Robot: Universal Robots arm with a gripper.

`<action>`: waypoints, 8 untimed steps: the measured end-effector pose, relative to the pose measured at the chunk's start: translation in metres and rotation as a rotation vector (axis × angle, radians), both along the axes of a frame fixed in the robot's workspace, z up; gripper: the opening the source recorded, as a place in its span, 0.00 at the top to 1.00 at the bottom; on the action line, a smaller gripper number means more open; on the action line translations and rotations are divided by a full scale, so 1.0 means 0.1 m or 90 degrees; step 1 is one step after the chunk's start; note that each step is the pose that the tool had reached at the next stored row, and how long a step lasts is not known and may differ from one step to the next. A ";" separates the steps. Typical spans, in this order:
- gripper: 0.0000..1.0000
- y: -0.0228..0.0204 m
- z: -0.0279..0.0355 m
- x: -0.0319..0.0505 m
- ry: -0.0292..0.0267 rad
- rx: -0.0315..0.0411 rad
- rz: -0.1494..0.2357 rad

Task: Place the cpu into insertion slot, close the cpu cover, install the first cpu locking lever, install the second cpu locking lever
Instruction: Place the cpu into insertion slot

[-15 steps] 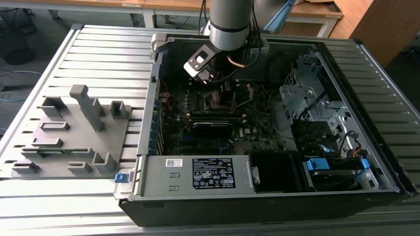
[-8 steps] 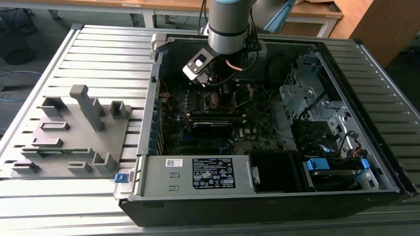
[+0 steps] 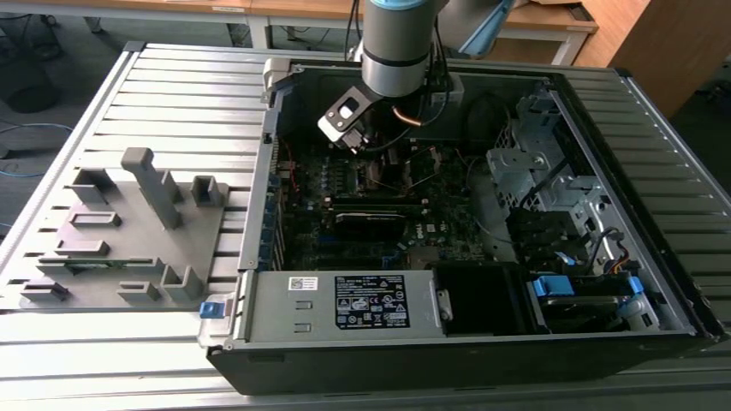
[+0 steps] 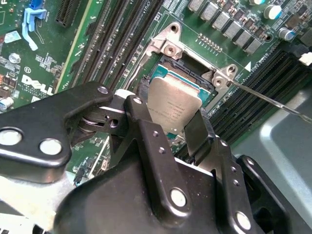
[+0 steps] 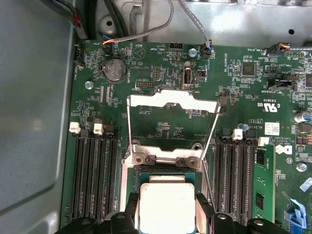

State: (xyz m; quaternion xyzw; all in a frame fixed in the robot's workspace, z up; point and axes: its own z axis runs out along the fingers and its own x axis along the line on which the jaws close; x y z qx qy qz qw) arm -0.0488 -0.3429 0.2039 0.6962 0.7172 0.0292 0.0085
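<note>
Broadly, we see a grey slatted metal tabletop (image 3: 183, 94) carrying an open black computer case (image 3: 480, 364), with the grey-and-blue robot arm (image 3: 395, 43) reaching down into it over the green circuit board (image 5: 161, 73).

In both wrist views the black two-fingered gripper (image 4: 168, 124) (image 5: 166, 217) is clamped on two opposite edges of the cpu. Beyond it, the thin silver square-frame cpu cover (image 5: 170, 100) stands swung open, leaving the small square dark insertion slot with its silver rim (image 5: 165, 165) exposed. The small flat square cpu with its dull grey metal top (image 4: 175, 105) (image 5: 165, 204) hangs just over that slot, looking tilted in the second wrist view. We cannot tell whether any edge touches the socket yet.

We judge the main risk to be a skewed seating. If the chip goes down tilted or slightly off the rim, a corner could ride on the frame or press on the contacts and damage them. Releasing too high could let it slide. A finger could also catch the rim or the thin silver wire locking levers (image 5: 128, 131) beside the slot, and a knock to the raised cover could drop it onto the chip.
</note>
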 end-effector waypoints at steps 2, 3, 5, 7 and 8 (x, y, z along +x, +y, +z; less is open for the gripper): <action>0.46 -0.001 -0.005 -0.001 0.0002 -0.0002 -0.008; 0.46 -0.001 -0.005 -0.001 0.0002 -0.0003 -0.008; 0.46 -0.001 -0.006 -0.001 0.0002 -0.0003 -0.009; 0.46 0.000 -0.020 0.000 0.0000 0.0000 -0.010; 0.46 0.000 -0.027 -0.001 0.0001 -0.0001 -0.012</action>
